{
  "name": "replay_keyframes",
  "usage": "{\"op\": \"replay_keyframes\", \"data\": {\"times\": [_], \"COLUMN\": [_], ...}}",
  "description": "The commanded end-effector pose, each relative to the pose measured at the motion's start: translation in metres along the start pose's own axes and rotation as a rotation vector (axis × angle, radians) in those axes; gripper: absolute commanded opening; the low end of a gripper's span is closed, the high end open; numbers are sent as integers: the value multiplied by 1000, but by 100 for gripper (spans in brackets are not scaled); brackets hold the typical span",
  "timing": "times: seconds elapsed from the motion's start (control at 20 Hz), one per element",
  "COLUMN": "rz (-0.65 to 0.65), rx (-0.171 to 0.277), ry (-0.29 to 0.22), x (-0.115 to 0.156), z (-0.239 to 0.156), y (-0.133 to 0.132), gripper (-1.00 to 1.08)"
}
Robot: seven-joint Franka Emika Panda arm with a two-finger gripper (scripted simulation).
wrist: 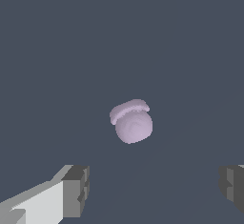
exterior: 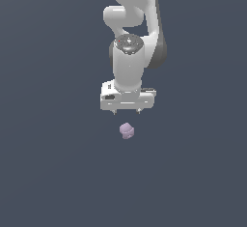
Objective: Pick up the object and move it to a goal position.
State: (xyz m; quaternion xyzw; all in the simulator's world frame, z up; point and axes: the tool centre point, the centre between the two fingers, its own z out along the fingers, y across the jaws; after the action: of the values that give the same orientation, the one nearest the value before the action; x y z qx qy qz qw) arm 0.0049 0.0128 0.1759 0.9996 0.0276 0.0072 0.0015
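The object is a small pale lilac lumpy block lying on the dark grey floor, also seen in the wrist view. My white gripper hangs just behind and above it in the exterior view, apart from it. In the wrist view the gripper stands open, its two grey fingertips spread wide with nothing between them; the object lies ahead of the gap, not inside it.
The dark grey floor stretches flat in every direction. The white arm rises behind the gripper toward the top of the exterior view. No goal marker shows.
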Motion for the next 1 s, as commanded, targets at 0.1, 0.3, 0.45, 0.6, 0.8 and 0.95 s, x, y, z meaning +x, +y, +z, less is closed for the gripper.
{"op": "replay_keyframes", "data": {"times": [0.1,0.3,0.45,0.6,0.8,0.95], "rz": [0,1,0,0,-1,-14], "rx": [2,14,22,22,22,21], "ry": [1,8,13,13,12,12], "x": [0,2,3,3,3,4], "z": [0,-3,-5,-5,-4,-1], "y": [-2,-20,-30,-30,-30,-29], "gripper": [100,100,100,100,100,100]}}
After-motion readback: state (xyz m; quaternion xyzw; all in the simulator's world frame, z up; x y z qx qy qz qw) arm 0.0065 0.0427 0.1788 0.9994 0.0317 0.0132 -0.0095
